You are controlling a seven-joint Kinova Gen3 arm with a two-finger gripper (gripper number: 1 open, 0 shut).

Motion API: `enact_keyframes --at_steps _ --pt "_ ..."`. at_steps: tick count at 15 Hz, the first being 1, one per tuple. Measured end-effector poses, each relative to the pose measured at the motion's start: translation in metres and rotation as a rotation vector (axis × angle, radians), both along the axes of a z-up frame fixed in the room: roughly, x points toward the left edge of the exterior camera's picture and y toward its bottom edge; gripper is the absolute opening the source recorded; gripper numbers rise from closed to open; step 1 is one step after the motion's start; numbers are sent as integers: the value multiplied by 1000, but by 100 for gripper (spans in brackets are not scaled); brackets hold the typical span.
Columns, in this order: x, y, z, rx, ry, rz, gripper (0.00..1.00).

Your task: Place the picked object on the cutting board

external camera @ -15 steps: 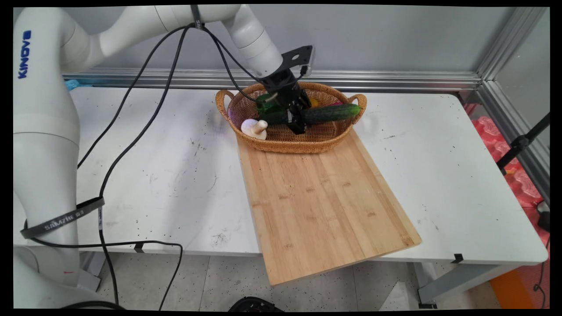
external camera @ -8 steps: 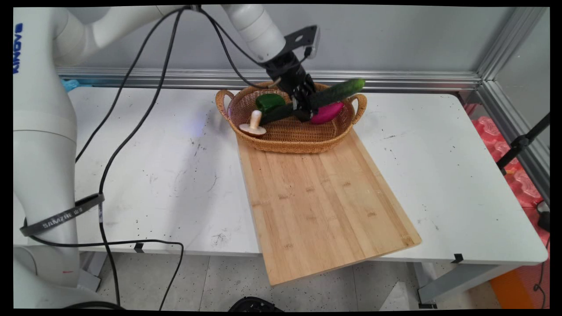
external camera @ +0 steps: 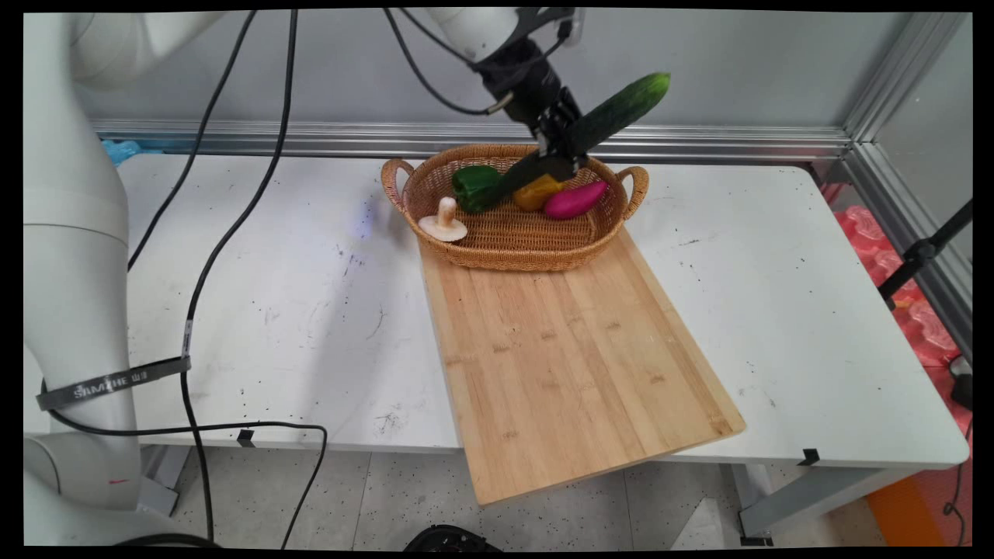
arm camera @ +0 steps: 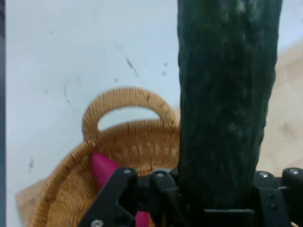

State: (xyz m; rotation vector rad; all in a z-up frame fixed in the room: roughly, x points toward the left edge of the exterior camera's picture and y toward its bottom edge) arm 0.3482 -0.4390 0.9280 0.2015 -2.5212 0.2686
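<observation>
White and speckled with small dark marks, the bench stands before a grey wall with an aluminium rail along its far edge. On it lies a long pale bamboo cutting board, its near end jutting past the bench's front edge. At the board's far end sits an oval woven wicker basket with two loop handles. Inside the basket are a white mushroom at its left, a green bell pepper, a yellow-orange vegetable and a magenta, elongated vegetable at its right. Above the basket's far rim hangs the black two-finger end effector, pinching a long dark green cucumber near its middle. The cucumber is tilted, its upper end pointing up and to the right against the wall, its lower end slanting down towards the bell pepper. In the hand view the cucumber rises straight from between the fingers, with one basket handle and the magenta vegetable to its left.
</observation>
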Motion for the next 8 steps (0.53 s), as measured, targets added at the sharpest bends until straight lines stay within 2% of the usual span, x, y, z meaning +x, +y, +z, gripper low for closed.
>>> enact_keyframes --at_steps 8 --pt "-30 23 56 -4 29 37 0"
